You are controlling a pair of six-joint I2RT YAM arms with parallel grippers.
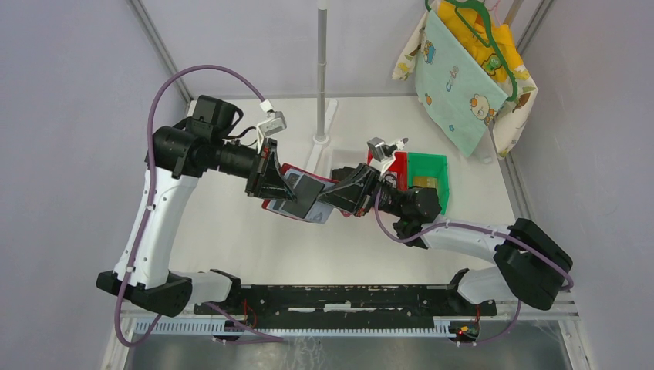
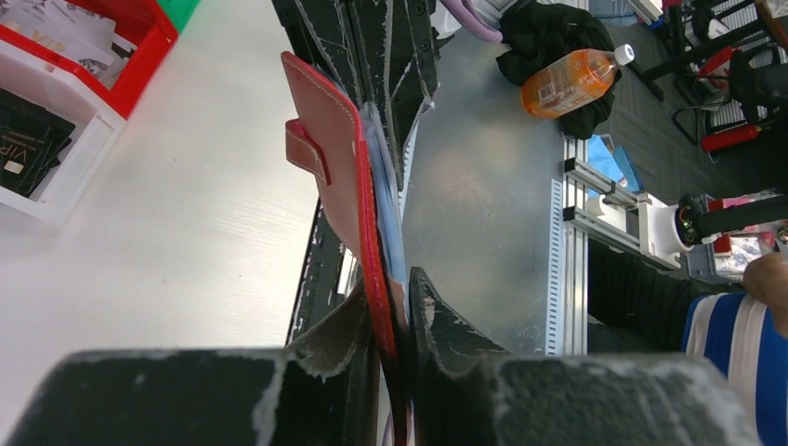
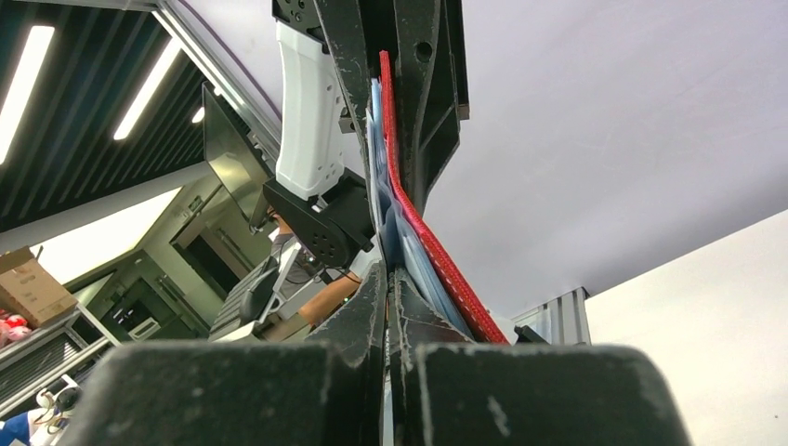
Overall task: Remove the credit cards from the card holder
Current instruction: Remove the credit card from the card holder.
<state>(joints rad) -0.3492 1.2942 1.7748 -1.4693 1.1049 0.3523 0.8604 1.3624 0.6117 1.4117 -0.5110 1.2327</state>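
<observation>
This is looking like a robotics lab. A left arm (image 1: 154, 223) and a right arm (image 1: 478, 239) are standing bolted to a black rail (image 1: 347, 297) at the near edge of a white counter (image 1: 231, 247), with purple cables (image 1: 193, 73) looping off them. Grey panels (image 1: 69, 92) are closing the cell in, and aluminium framing (image 2: 576, 232) is running alongside. Beyond it, strip lights (image 3: 23, 65) are glowing on a dark ceiling, a person (image 2: 734, 325) in a striped shirt is sitting close by, and a box (image 3: 32, 288) and a bottle (image 2: 569, 82) are lying about.
</observation>
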